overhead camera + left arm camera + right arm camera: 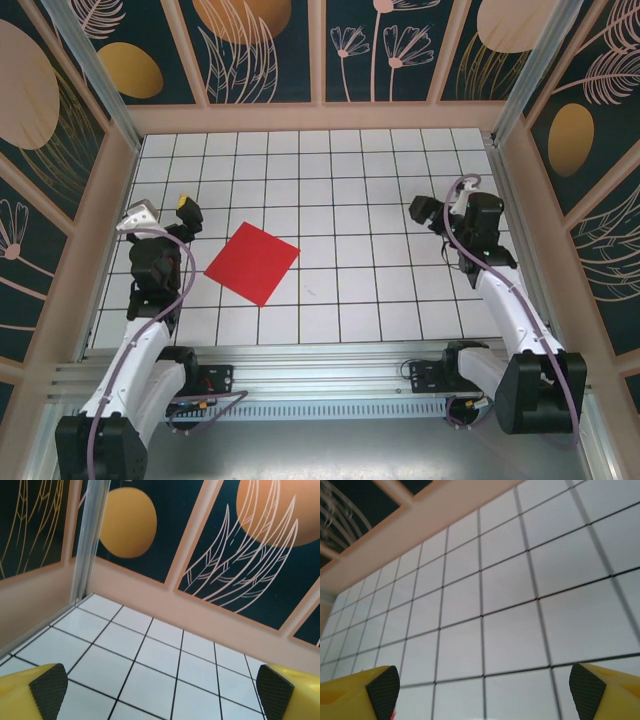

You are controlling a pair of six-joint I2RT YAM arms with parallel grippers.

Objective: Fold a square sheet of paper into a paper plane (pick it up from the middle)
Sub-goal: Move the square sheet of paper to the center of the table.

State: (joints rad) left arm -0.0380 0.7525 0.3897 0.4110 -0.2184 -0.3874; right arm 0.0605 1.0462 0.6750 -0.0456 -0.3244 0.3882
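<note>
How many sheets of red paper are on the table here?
1. The square sheet of paper lies flat and unfolded on the white tiled table, left of centre, turned cornerwise, just right of the left gripper. Nothing in view could hide another.

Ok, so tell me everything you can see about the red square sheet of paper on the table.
The square sheet of paper is plain bright red and looks thin and matte. No folds or creases show from the top view. It lies flat and unfolded on the white gridded table, left of centre, turned so its corners point like a diamond across the grid lines. Nothing rests on it, and only the table touches it.
</note>
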